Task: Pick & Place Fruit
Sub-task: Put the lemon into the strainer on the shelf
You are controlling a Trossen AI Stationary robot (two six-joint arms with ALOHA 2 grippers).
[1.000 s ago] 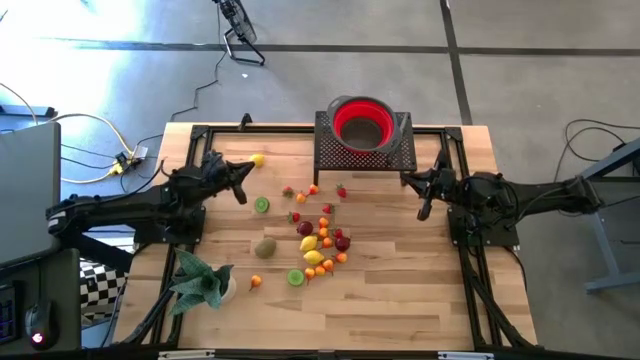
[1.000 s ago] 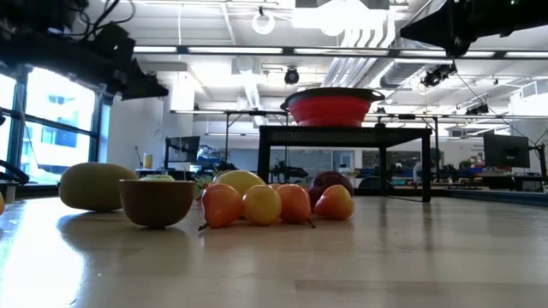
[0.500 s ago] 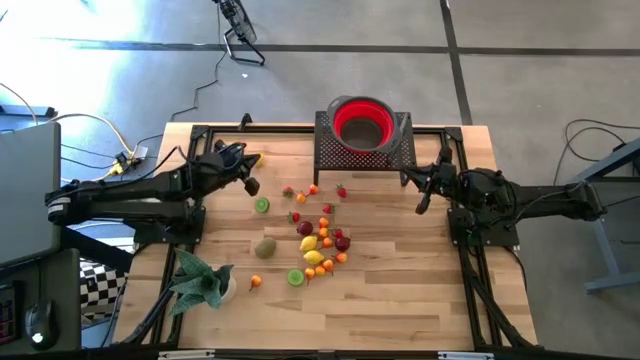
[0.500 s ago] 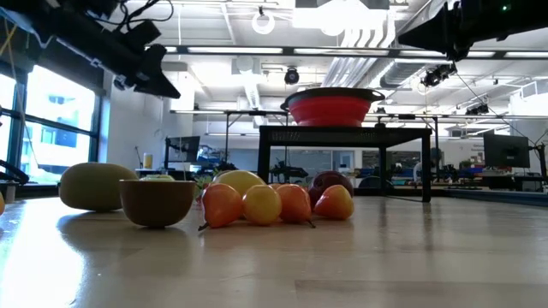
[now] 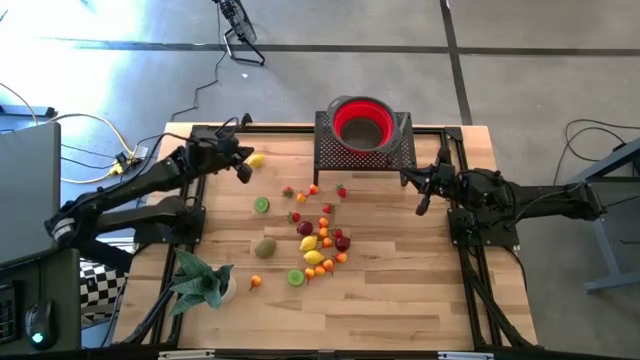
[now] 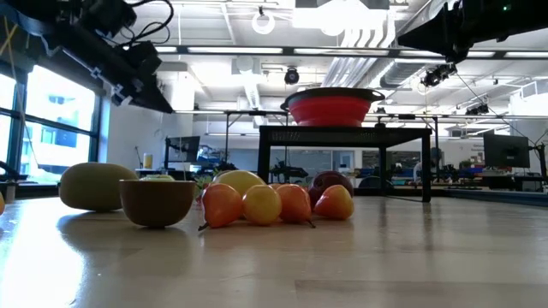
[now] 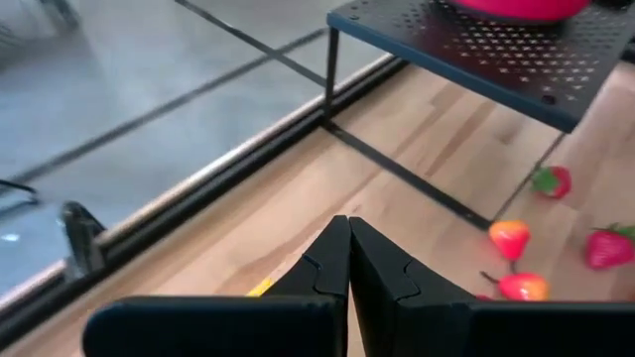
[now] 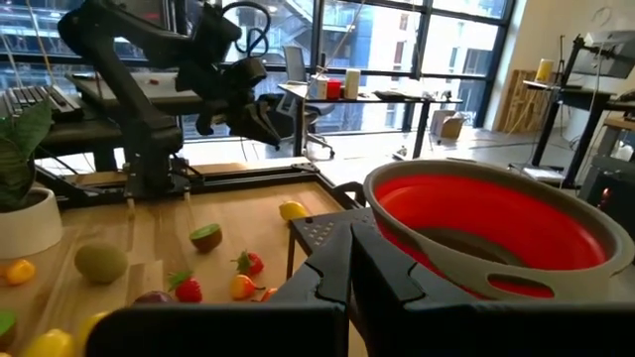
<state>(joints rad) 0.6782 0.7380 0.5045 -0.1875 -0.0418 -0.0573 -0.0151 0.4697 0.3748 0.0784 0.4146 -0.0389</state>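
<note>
The left gripper (image 5: 243, 172) hangs above the table's far left part with its two dark fingers (image 7: 349, 260) pressed together on nothing, tip pointing down toward the wood beside a small yellow toy lemon (image 5: 257, 160) that lies just next to it, a sliver of yellow showing under the fingers in the left wrist view. The right gripper (image 5: 421, 203) waits above the table's right side, near the black perforated metal stand (image 5: 330, 152), its fingers (image 8: 347, 263) likewise closed and empty. As far as these views show, the task has barely begun: the round red collapsible bowl with a grey rim (image 5: 362, 122) on the stand looks empty, and all the small plastic toy fruit (image 5: 318, 238) lies on the light wooden table (image 5: 400, 300). Most of it sits in a loose cluster at the table's middle, well apart from both grippers: lemons, a dark-red plum, tiny oranges and strawberries, with a brown kiwi (image 5: 265, 247) and two green kiwi halves nearer the left side, and one small orange near the green leafy plant in a white pot (image 5: 200, 280). Judging by position, the lone lemon is the likeliest first pick; the left fingers would need to open and drop over it before anything reaches the bowl.
</note>
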